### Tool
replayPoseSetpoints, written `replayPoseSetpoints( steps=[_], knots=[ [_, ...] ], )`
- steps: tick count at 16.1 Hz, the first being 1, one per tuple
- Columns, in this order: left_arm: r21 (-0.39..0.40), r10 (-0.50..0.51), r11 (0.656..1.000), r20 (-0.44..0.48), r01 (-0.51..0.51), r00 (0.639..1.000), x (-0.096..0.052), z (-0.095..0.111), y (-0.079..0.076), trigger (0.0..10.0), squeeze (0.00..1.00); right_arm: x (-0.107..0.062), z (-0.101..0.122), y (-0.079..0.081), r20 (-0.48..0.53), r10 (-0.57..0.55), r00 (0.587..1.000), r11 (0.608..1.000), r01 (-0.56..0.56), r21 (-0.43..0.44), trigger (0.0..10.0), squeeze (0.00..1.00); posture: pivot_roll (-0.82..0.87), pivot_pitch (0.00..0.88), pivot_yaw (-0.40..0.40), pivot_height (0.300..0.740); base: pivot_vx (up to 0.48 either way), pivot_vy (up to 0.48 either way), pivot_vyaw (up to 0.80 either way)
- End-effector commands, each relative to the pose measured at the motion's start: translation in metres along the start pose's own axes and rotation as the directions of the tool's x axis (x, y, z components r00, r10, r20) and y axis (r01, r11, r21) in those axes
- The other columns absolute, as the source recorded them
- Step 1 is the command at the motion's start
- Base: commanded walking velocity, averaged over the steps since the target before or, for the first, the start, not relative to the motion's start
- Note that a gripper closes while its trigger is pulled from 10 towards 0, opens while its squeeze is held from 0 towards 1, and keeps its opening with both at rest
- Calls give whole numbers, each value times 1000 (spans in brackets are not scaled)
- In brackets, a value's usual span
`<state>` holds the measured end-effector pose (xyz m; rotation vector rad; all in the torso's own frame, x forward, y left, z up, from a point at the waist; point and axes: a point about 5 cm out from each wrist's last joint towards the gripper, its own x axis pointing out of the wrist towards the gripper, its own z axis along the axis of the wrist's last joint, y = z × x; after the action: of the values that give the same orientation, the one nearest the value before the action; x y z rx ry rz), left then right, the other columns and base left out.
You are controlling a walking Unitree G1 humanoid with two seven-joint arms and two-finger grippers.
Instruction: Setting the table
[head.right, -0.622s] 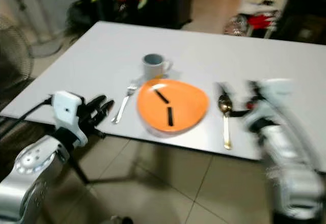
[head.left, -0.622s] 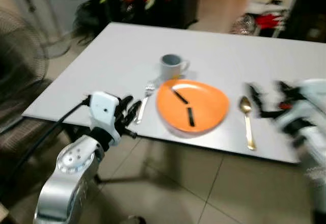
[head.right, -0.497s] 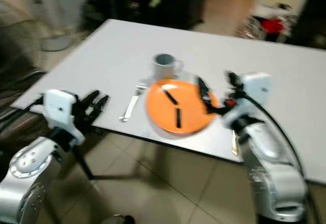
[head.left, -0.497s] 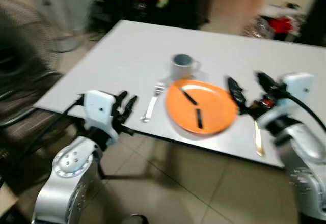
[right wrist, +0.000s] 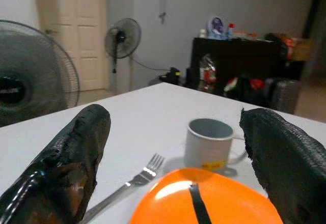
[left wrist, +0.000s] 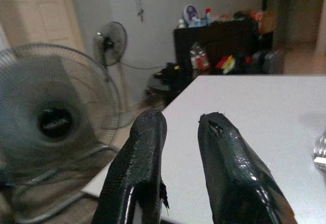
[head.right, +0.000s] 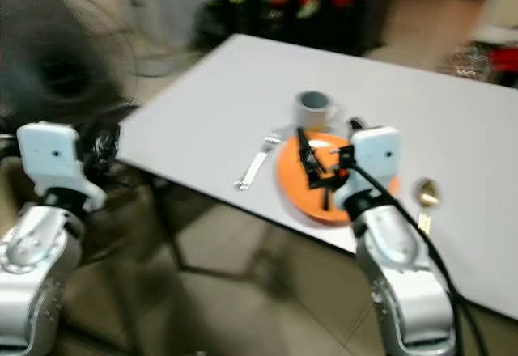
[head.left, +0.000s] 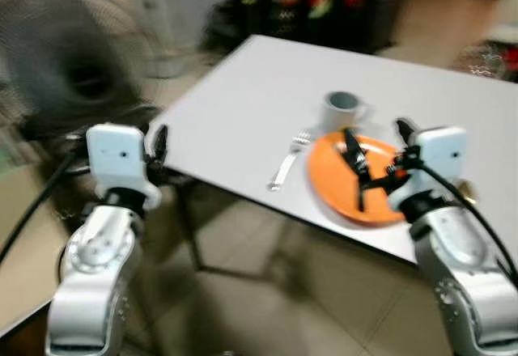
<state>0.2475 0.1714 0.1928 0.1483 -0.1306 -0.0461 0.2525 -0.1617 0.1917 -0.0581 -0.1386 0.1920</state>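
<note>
blurred view of a white table [head.left: 243,89] holding a mug [head.left: 341,110], fork [head.left: 290,160] and orange plate [head.left: 336,188]; right gripper [head.left: 372,154] over the plate, apparently spread.

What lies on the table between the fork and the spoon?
The orange plate lies between the fork and the spoon, in the right eye view; the right gripper hovers above it.

Even indoor light, heavy motion blur in both eye views

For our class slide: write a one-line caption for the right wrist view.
Open right pincer above an orange plate, with fork and mug beyond.
</note>
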Motion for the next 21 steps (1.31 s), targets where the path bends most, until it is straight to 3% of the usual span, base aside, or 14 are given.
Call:
replayPoseSetpoints(
  steps=[1, 5, 8, 10, 12, 19, 21],
  knots=[
    [51, 0, 999, -28, 2, 1000, -1, -3, 2, 10000, 0, -1, -6, 4, -24, 6, 1000, 1000, -6, 6, 10000, 447, -11, 4, 48, 740, 0, 0, 800],
    [-37, -83, 996, -121, 79, 989, -10, -19, -7, 10000, 0, -5, -18, 24, -80, 134, 988, 988, -126, 92, 10000, 482, -1, 3, 50, 740, 0, 0, 800],
    [-14, -105, 994, -95, 104, 990, -10, -15, -14, 10000, 0, -7, -20, 38, -86, 242, 967, 959, -224, 173, 10000, 475, 0, 4, 39, 740, 0, 0, 800],
    [-17, -105, 994, -100, 104, 989, -9, -15, -14, 10000, 0, -6, -27, 36, -118, 234, 965, 959, -208, 194, 10000, 475, 3, 6, 34, 740, 0, 0, 800],
    [-69, -84, 995, -88, 78, 993, -8, -13, -12, 10000, 0, -3, -41, 27, -183, 201, 962, 965, -163, 205, 10000, 471, 3, 6, 30, 740, 0, 0, 800],
    [6, -93, 995, -128, 95, 987, -5, -19, -6, 10000, 0, -5, -45, 36, -204, 285, 937, 939, -229, 257, 10000, 455, -2, 4, 38, 740, 76, 0, 800],
    [1, -112, 994, -117, 113, 987, -4, -16, -10, 10000, 0, -2, -48, 36, -229, 292, 929, 945, -243, 220, 10000, 404, -1, 0, 34, 740, 317, 0, 400]
  ],
)
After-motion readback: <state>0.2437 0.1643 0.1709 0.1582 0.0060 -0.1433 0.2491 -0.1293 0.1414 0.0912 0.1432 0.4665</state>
